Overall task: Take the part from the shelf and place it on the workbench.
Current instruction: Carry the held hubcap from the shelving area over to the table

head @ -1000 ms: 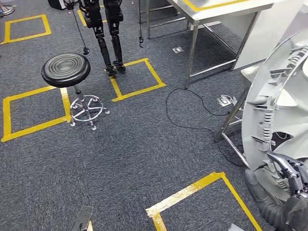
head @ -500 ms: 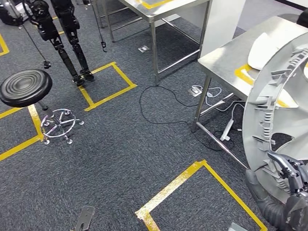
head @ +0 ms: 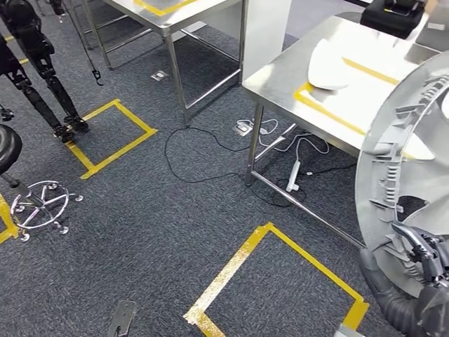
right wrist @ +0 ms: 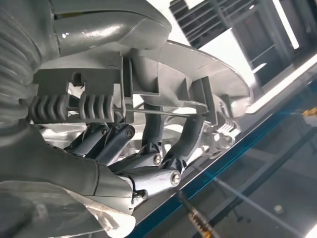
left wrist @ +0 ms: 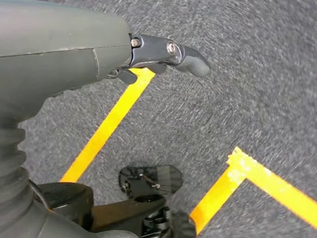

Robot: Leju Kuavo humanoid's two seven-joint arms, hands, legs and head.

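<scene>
Grey carpet (head: 175, 232) lay before the steel desk (head: 280, 77). Right hand (head: 431, 263) fingers (right wrist: 149, 163) gripped the part (head: 407, 161); left hand (left wrist: 67, 54) fingers were open and empty. Carrying step; next, approach the desk's near edge.

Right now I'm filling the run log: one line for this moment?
phase: carrying | right hand: holds part | left hand: empty | workbench: ahead

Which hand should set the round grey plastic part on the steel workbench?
Right. The right hand already grips the round grey ribbed plastic part, and the steel workbench lies on that side. The left hand hangs over the carpet.
</scene>
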